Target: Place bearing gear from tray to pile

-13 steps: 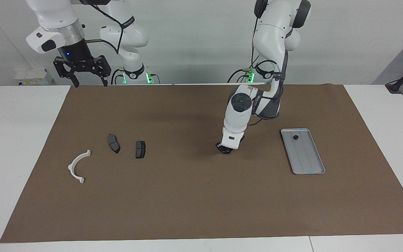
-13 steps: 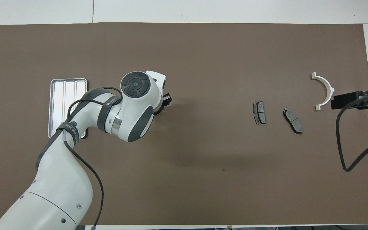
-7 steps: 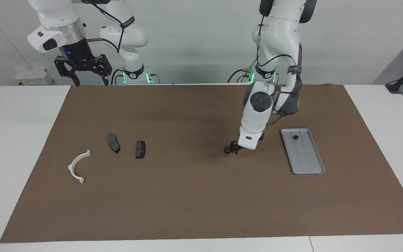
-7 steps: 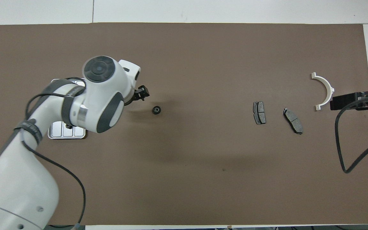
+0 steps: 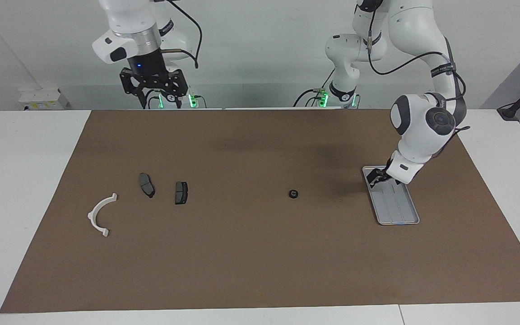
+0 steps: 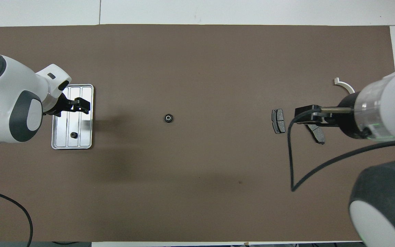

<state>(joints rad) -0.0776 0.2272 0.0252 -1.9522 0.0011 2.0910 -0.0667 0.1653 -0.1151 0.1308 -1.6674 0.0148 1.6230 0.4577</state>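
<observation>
1. Now the left claw (image 5: 376, 177) hangs low over the tray (image 5: 400, 212), at the tray's end nearer the robots; I cannot tell how far apart its fingers stand, and nothing shows between them.
2. One bearing gear (image 6: 74, 135) lies in the tray, close below the left claw and hidden by it in the facing view; a second gear (image 5: 293, 194) sits loose on the brown mat (image 5: 260, 253) of the tabletop, well apart from both claws, between the tray and the pile.
3. The pile, two brake pads (image 5: 146, 185) and a white bracket (image 5: 100, 214), lies toward the right arm's end; the right claw (image 5: 154, 88) is raised, its fingers spread, holding nothing.
4. The step in hand looks like fetching the tray's gear; to do it well, centre the left claw over the small round part, come straight down so the fingers clear the ribs and rim, and close across the gear's width; it may roll or skid on the smooth metal.
</observation>
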